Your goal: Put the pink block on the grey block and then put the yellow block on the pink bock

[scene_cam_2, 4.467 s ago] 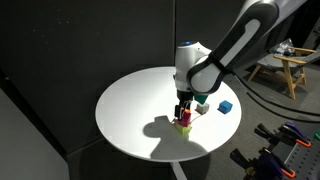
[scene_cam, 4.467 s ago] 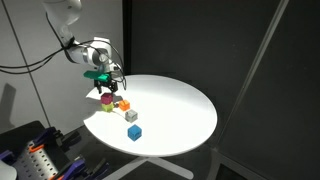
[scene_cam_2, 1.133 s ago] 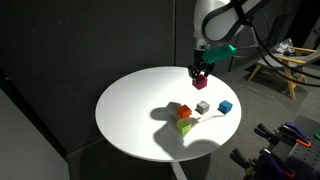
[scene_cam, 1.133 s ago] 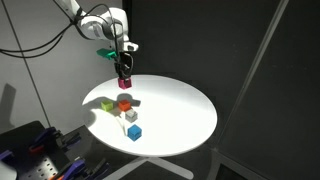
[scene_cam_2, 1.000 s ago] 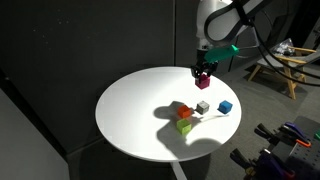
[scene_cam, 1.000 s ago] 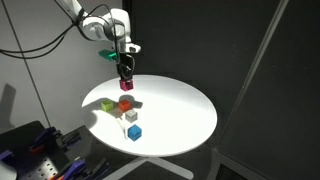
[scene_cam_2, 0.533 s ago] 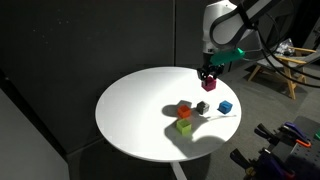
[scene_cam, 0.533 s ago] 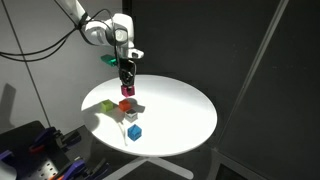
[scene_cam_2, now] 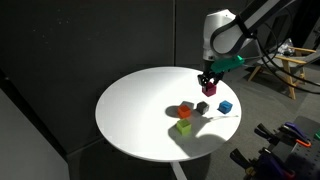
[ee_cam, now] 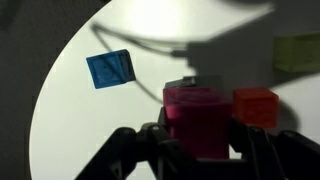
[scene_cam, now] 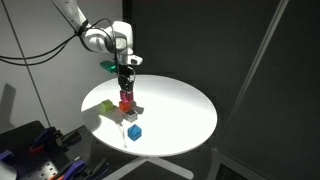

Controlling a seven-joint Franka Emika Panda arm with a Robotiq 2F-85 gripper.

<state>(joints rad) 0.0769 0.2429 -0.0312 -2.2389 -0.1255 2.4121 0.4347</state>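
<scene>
My gripper is shut on the pink block, which hangs in the air over the cluster of cubes. In the wrist view the pink block fills the space between the dark fingers. A sliver of the grey block peeks out just behind it. The grey block rests on the white round table, a little below the held cube. The yellow block lies toward the table's near edge, also visible as the yellow block and the yellow block.
An orange cube sits next to the yellow block. A blue cube lies beside the grey block, the same blue cube in the wrist view. Dark curtains surround the table, and a wooden chair stands behind.
The gripper has carried the pink block sideways and upward, from on top of the yellow block to over the grey block. The cubes on the table have not moved.
</scene>
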